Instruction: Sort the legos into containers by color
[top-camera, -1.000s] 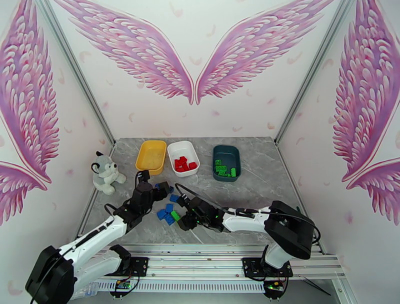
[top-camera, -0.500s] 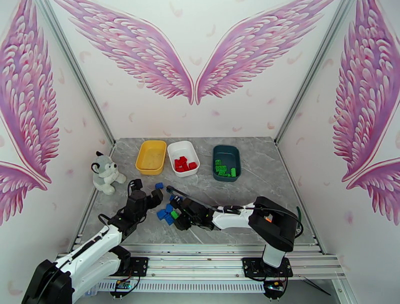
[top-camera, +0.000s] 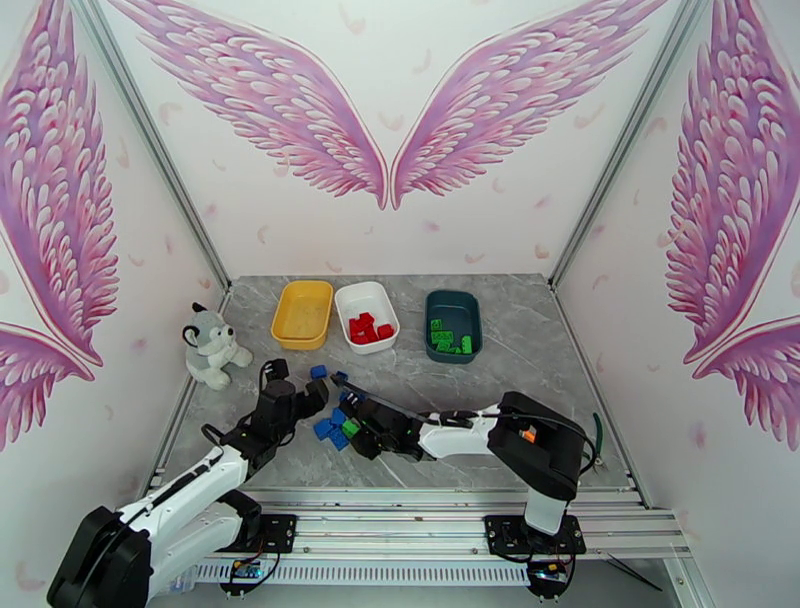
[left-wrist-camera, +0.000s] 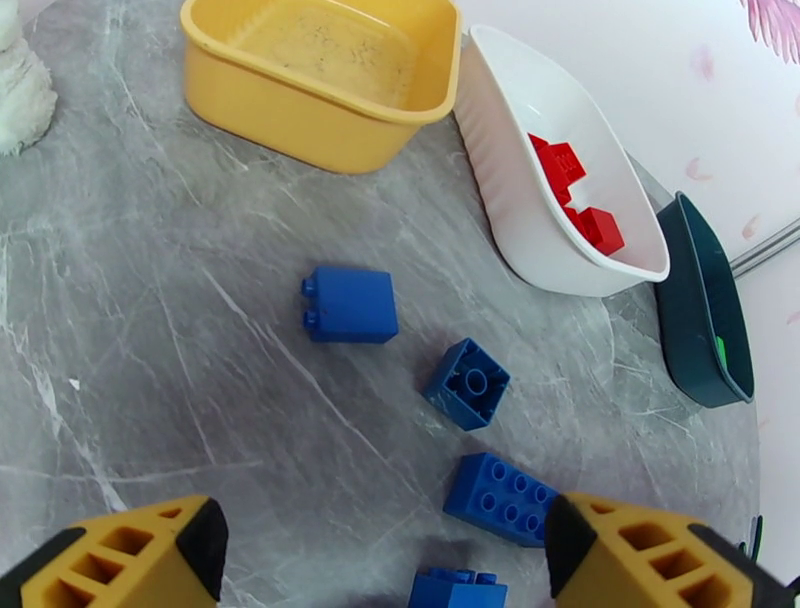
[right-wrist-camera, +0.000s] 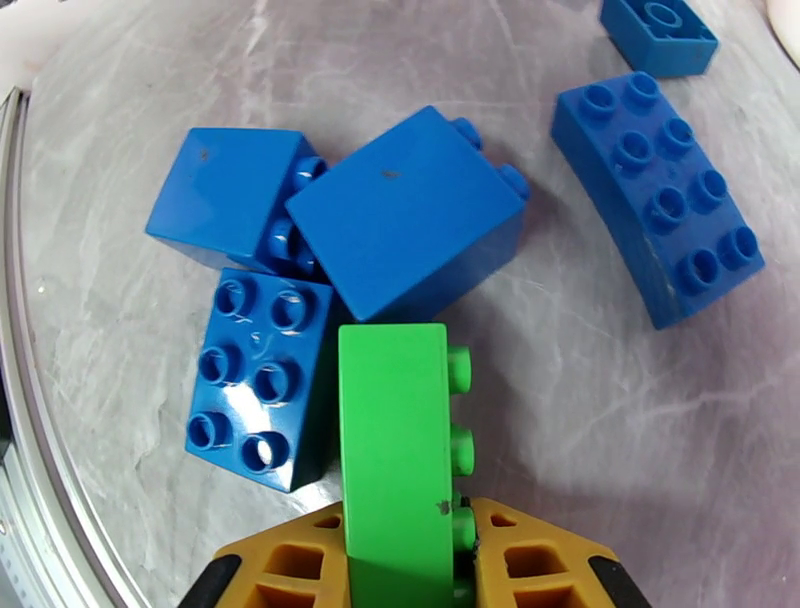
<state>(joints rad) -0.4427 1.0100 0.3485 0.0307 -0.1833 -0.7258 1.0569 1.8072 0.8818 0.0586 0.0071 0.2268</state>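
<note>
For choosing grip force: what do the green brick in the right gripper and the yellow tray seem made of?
The green brick: probably hard plastic, semi-gloss; crisp moulded studs, soft sheen. The yellow tray: apparently thin moulded plastic; smooth rounded rim, duller speckled floor.

Your top camera looks down on the whole table (top-camera: 520, 362) from high behind its near edge. Left wrist sees the yellow tray (left-wrist-camera: 300, 125) from above; right wrist sits close over the blue legos (right-wrist-camera: 410, 220), which all three share.
</note>
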